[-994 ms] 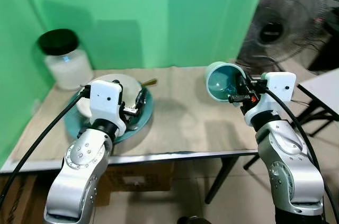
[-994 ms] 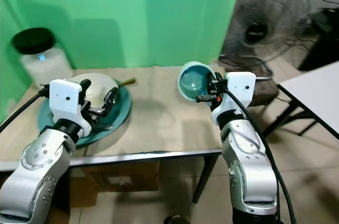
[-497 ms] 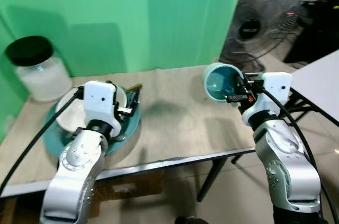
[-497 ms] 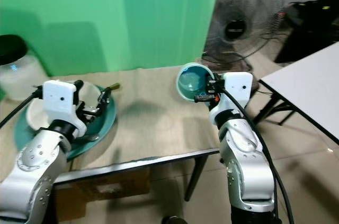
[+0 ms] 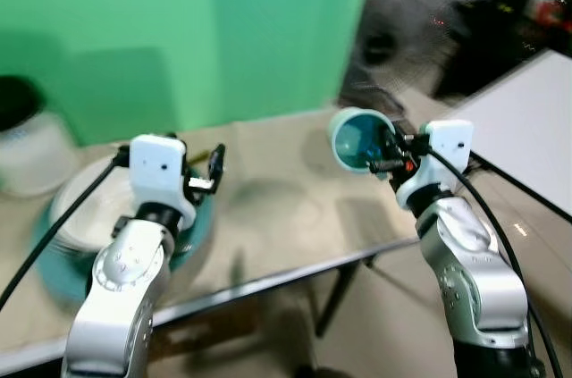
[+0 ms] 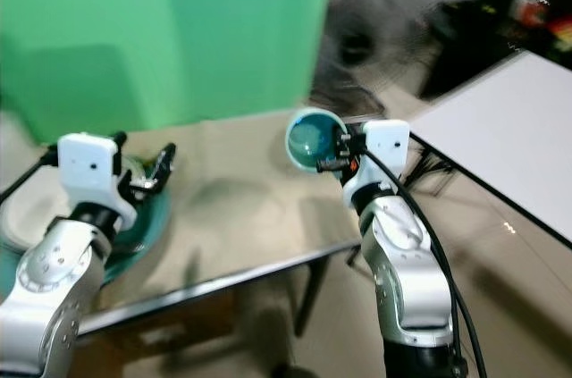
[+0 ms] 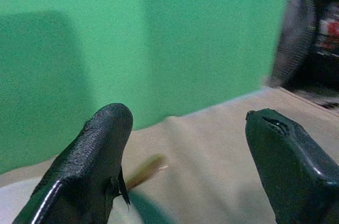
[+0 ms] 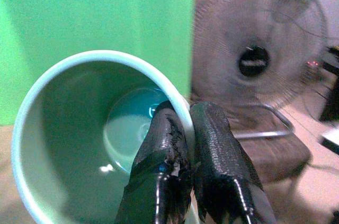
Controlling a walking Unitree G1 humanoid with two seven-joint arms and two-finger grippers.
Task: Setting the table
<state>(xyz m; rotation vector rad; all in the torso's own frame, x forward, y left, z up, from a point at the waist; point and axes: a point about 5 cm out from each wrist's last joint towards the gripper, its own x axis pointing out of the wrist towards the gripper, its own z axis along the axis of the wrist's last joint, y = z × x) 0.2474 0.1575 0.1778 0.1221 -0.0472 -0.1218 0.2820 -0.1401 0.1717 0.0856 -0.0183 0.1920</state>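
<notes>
Camera has swung right; right tool [image 5: 386,153] still pinches teal cup [image 5: 356,139].

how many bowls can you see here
1. A teal cup is held up by its rim in the right gripper, above the table's right end. A white bowl, blurred, sits on the teal plate by the left arm.

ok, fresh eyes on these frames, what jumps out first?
The teal cup stands out: the right hand holds it tipped on its side above the tan table, one finger inside the rim and one outside. On the robot's left, the left hand hangs open over a teal plate with a white dish on it, against a bright green backdrop.
</notes>
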